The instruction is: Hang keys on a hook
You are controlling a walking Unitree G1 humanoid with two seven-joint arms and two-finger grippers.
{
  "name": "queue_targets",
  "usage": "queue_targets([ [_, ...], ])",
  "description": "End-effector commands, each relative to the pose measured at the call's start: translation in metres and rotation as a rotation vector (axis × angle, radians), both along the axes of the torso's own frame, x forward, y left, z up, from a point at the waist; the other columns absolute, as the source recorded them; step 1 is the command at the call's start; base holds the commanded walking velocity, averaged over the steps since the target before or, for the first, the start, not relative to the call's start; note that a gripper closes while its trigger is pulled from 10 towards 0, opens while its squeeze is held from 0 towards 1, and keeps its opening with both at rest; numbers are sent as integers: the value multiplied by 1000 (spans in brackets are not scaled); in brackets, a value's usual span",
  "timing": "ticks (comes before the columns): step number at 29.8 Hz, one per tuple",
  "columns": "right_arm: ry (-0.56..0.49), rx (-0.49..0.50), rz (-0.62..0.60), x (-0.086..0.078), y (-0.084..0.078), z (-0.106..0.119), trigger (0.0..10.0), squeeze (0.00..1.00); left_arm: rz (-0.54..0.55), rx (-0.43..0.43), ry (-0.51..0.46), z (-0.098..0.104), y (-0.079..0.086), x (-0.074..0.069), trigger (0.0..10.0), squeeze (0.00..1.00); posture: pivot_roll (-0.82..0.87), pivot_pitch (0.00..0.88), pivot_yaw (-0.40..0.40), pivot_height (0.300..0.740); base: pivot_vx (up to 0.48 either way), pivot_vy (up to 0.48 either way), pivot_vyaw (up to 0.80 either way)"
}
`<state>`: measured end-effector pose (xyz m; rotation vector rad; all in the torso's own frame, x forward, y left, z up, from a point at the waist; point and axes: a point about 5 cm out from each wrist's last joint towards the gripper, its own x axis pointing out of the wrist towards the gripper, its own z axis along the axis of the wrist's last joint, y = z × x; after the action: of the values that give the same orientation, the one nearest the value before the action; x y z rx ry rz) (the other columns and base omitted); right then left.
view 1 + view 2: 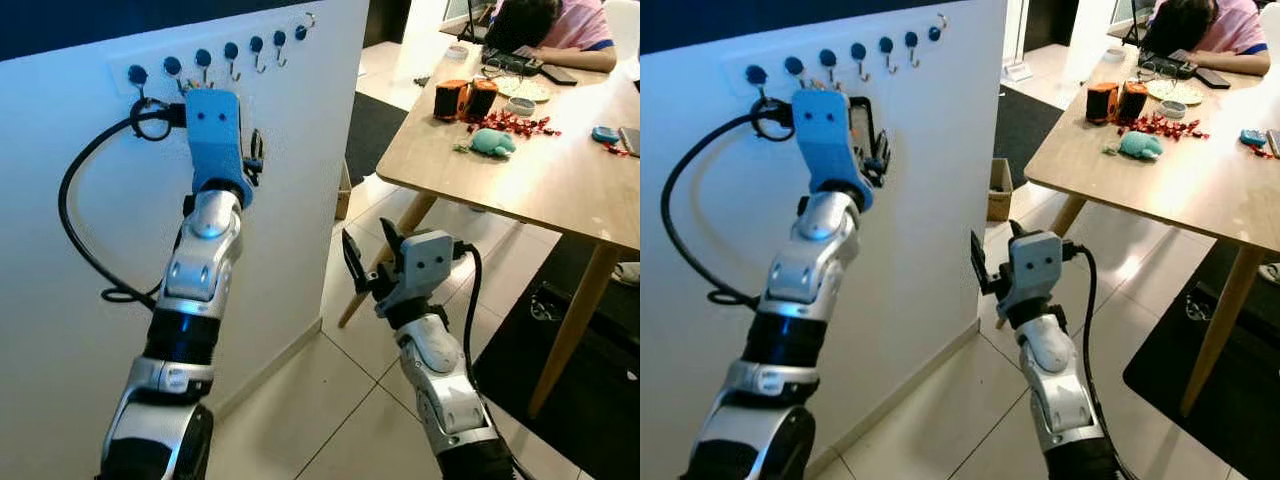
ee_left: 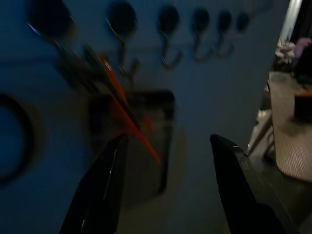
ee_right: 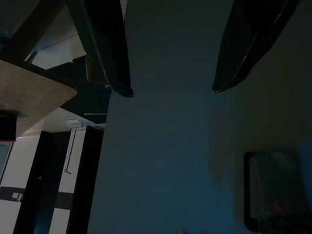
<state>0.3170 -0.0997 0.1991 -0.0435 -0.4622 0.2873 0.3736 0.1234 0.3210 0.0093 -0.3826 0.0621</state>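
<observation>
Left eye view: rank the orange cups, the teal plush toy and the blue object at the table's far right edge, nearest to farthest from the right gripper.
Measured from the right gripper:
1. Teal plush toy, near the table's left edge.
2. Orange cups, just beyond the toy.
3. Blue object, far right side of the table.

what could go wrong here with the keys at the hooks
1. The left gripper has its fingers open right at the row of metal hooks with dark round caps; the bunch of keys with the orange tag seems to hang near a hook, but blur hides whether it is truly caught, so it may drop.
2. The black cable loop lies over the first hook and could snag when the arm retreats.
</observation>
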Motion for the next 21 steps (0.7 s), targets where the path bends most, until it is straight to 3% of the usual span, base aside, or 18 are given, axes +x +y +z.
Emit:
queue_targets([
  [1,4,1,2,0,1,0,10000,0,16,-1,4,-1,1,3,10000,0,111,192,7,740,0,0,0],
  [6,-1,4,7,-1,2,1,10000,0,56,-4,-2,2,7,9,10000,0,106,191,10,740,0,0,0],
  [12,-27,15,63,-3,9,9,10000,0,126,-20,-25,10,27,13,10000,0,107,185,9,740,0,0,0],
  [19,-61,-53,158,-8,22,12,10000,0,156,-37,-55,16,35,12,10000,0,116,178,1,740,0,0,0],
  [20,-64,-58,167,-9,24,12,10000,0,158,-39,-60,16,36,11,9294,0,116,176,0,740,0,0,0],
  [21,-64,-58,175,-9,25,13,10000,0,160,-42,-64,17,36,11,9294,0,116,176,-1,740,0,0,0],
])
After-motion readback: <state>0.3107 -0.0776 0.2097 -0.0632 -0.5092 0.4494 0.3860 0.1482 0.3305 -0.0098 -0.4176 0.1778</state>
